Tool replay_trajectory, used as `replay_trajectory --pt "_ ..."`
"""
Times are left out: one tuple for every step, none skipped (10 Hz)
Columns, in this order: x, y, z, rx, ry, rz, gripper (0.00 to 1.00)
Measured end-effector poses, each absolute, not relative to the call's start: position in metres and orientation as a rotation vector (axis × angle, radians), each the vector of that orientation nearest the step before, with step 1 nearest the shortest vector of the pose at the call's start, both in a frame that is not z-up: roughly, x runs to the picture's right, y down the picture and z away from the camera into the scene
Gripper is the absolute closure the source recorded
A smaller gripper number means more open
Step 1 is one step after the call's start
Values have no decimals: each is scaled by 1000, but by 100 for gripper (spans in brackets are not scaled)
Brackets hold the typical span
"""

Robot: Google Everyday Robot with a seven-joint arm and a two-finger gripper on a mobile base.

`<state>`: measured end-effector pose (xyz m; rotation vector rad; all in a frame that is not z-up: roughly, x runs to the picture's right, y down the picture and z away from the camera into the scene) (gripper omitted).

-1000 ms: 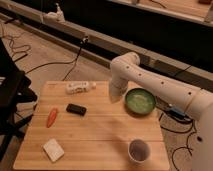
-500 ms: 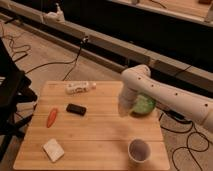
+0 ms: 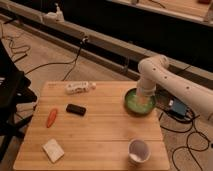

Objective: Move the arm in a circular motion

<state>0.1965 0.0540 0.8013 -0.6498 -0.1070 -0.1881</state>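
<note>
Sweeping the table, near to far: cup at 5 o'clock, sponge at 7, then carrot, bowl at 2. Arm reaches from 3; hand hangs over the bowl, presumably mid-circle

Counted on the table: 1 green bowl, 1 cup, 1 carrot, 1 sponge, 1 bottle, 1 black block; 1 arm, its gripper over the bowl.

No legible text (anywhere)
</note>
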Motion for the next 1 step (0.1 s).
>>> replay_trajectory --pt "174 34 806 -616 -119 -210 100"
